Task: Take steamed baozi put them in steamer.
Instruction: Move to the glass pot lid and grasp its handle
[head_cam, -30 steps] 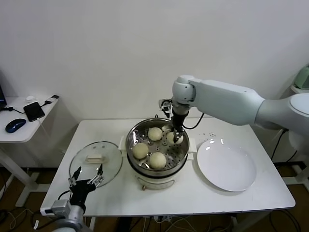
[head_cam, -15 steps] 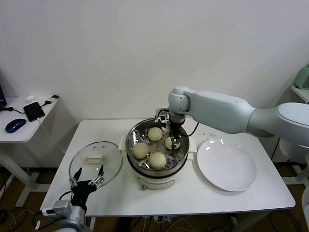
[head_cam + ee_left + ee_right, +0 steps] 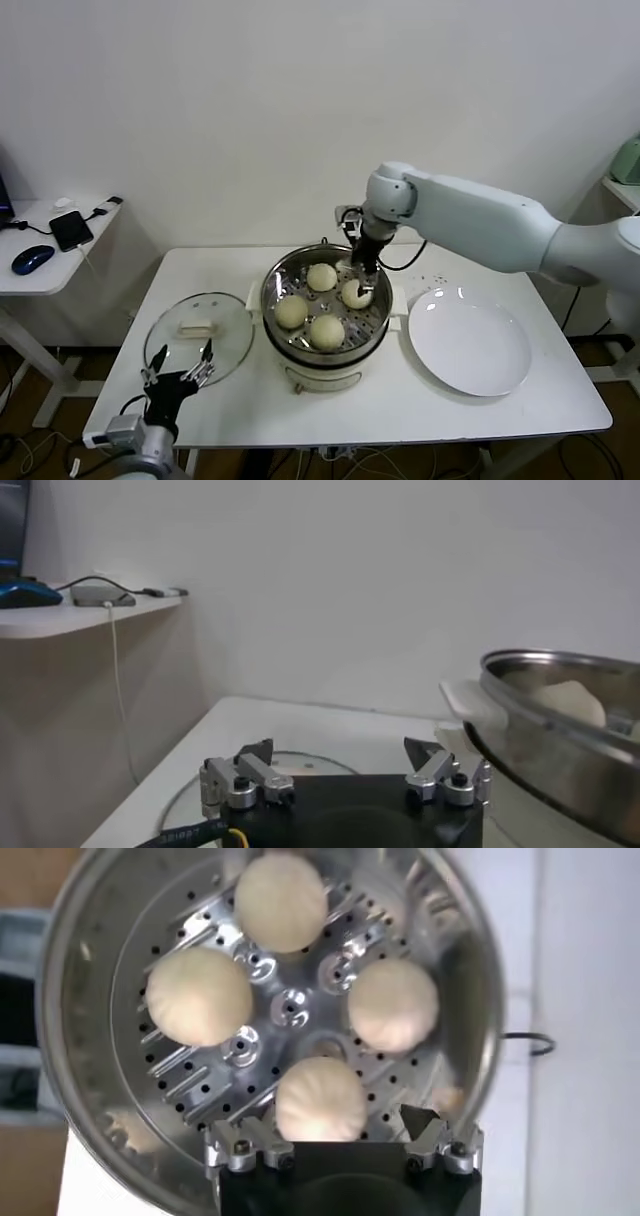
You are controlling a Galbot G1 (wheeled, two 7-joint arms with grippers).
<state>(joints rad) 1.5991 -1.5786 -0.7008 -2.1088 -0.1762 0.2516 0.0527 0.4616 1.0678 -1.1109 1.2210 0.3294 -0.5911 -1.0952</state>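
Note:
Several cream-white baozi lie on the perforated tray of the steel steamer [image 3: 271,295] at the table's middle: one at the back [image 3: 321,277], one at the right [image 3: 356,293], one at the left [image 3: 291,312], one at the front [image 3: 326,331]. My right gripper [image 3: 361,279] hangs open just above the right-hand baozi [image 3: 320,1098], its fingers apart on either side and not touching it. In the right wrist view the right gripper [image 3: 330,1116] holds nothing. My left gripper [image 3: 181,372] hangs open and empty above the table's front left corner.
A round glass lid [image 3: 198,335] with a cream handle lies flat left of the steamer, right in front of the left gripper [image 3: 338,748]. An empty white plate [image 3: 470,345] sits to the steamer's right. A side table [image 3: 45,270] with a phone and mouse stands at far left.
The right gripper lowered a baozi into the steamer's right side, opened and let it go, then rose slightly. The left arm has not moved.

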